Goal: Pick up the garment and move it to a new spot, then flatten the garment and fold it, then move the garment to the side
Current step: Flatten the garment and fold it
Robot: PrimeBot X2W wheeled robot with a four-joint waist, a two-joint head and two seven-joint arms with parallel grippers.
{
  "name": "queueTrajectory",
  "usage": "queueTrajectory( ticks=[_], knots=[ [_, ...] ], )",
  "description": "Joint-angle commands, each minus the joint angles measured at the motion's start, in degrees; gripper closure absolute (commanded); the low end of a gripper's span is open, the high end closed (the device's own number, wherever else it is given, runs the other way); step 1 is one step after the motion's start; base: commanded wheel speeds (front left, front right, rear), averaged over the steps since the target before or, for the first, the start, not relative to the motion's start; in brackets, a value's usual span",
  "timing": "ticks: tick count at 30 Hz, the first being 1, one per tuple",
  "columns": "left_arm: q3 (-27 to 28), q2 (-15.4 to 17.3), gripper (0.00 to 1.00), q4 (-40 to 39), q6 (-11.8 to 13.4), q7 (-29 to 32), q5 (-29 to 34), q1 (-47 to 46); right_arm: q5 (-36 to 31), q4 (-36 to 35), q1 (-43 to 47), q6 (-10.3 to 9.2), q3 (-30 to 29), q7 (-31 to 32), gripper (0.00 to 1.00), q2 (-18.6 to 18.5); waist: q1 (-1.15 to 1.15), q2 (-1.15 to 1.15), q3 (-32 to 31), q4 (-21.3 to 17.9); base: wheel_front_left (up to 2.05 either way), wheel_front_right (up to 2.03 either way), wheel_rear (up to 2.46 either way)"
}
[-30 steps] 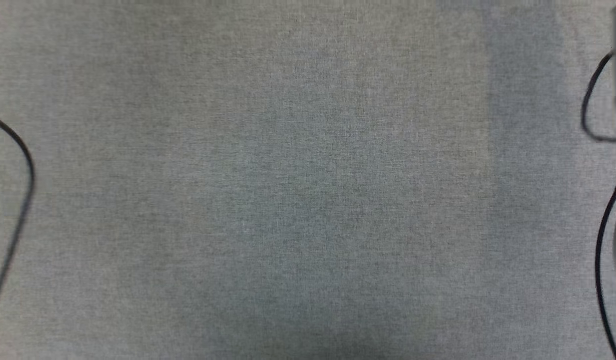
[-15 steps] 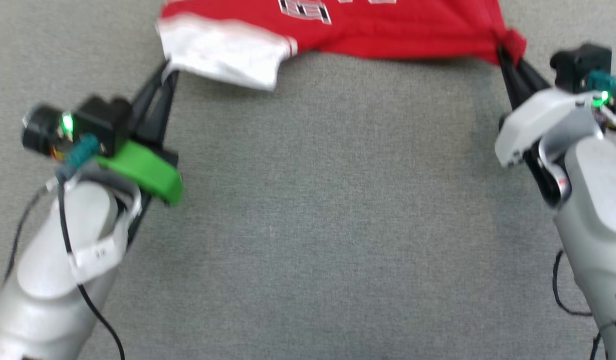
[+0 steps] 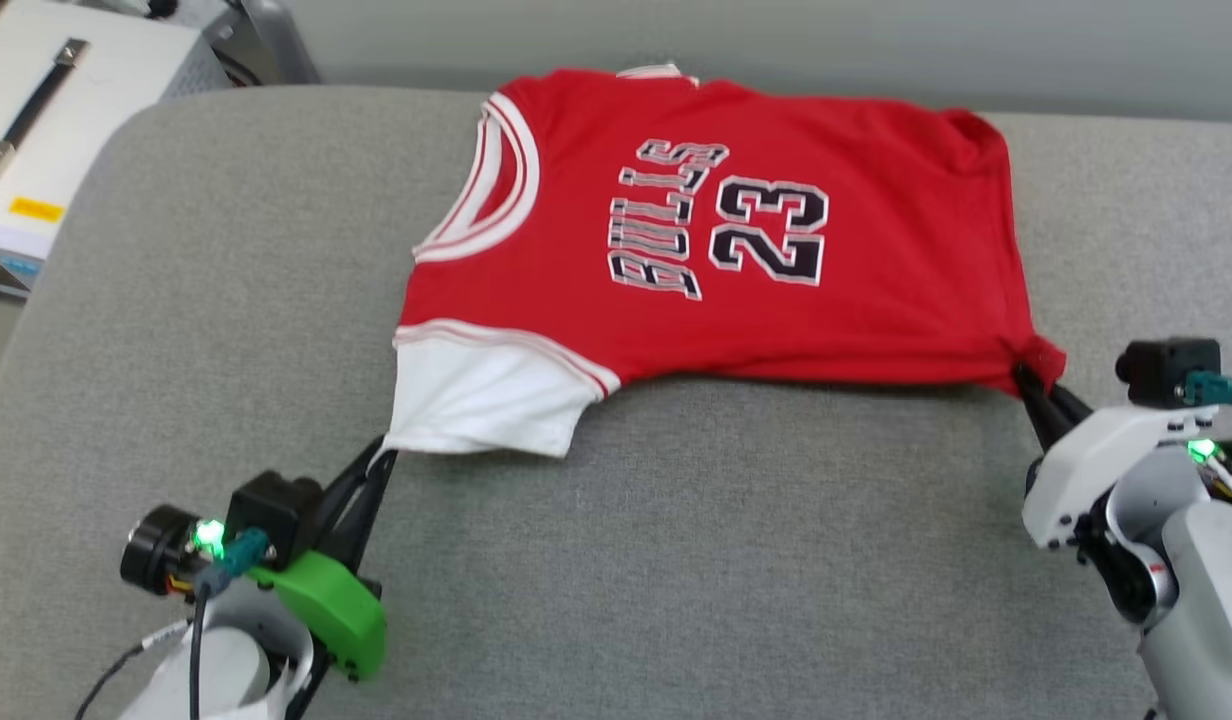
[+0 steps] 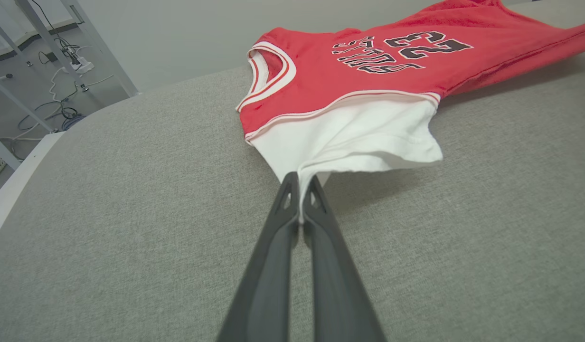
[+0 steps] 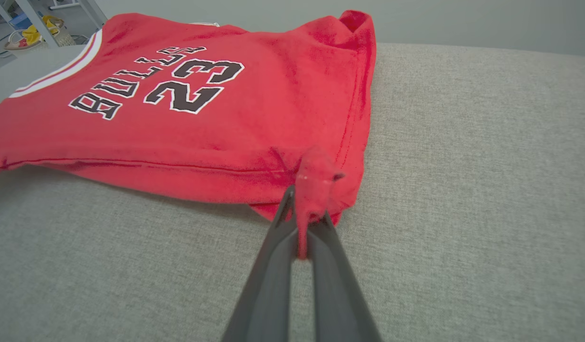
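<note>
Head view: one garment [image 3: 736,300] held at two corners, left gripper [image 3: 385,456] pinching white cloth, right gripper [image 3: 1022,373] pinching red.

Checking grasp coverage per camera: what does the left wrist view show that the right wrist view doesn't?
Left wrist view: left claw shut on the garment's white sleeve.
Right wrist view: right claw shut on the bunched red hem corner; a basket with something yellow far off.
Both: BULLS 23 print, grey padded surface.

Left hand [image 4: 302,183] tight on garment [image 4: 368,95]
</note>
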Motion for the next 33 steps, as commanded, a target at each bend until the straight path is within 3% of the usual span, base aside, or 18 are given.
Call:
queueTrajectory(
  ticks=[1,14,23,29,33],
  knots=[
    [-0.19,0.74,1.00,-0.92,0.58,0.36,-0.62,2.04,1.11,-1.02,2.31,-0.10,-0.13,0.97,1.00,-0.45,0.01,0.00,-3.60,0.79,0.00,0.00,0.00],
    [-3.58,5.25,1.00,-10.28,1.34,6.00,-2.81,14.40,9.32,-11.78,18.20,-0.10,-2.94,11.63,1.00,-2.41,0.01,0.00,-10.39,1.05,0.00,0.00,0.00],
    [-5.17,10.33,1.00,-17.19,0.14,11.89,-6.08,20.76,12.88,-20.21,28.37,-0.10,-7.35,18.30,1.00,-2.51,0.01,0.00,-12.88,1.39,0.00,0.00,0.00],
    [-6.61,13.30,1.00,-20.98,-2.03,17.08,-10.59,24.47,14.66,-26.27,34.77,-0.10,-9.90,23.92,1.00,-2.49,0.01,0.00,-13.12,1.40,0.00,0.00,0.00],
    [-5.62,14.26,1.00,-22.88,-1.75,17.10,-10.90,23.87,15.41,-30.32,36.93,-0.10,-12.00,26.16,1.00,-1.96,0.01,0.00,-12.04,1.23,0.00,0.00,0.00]
  ],
)
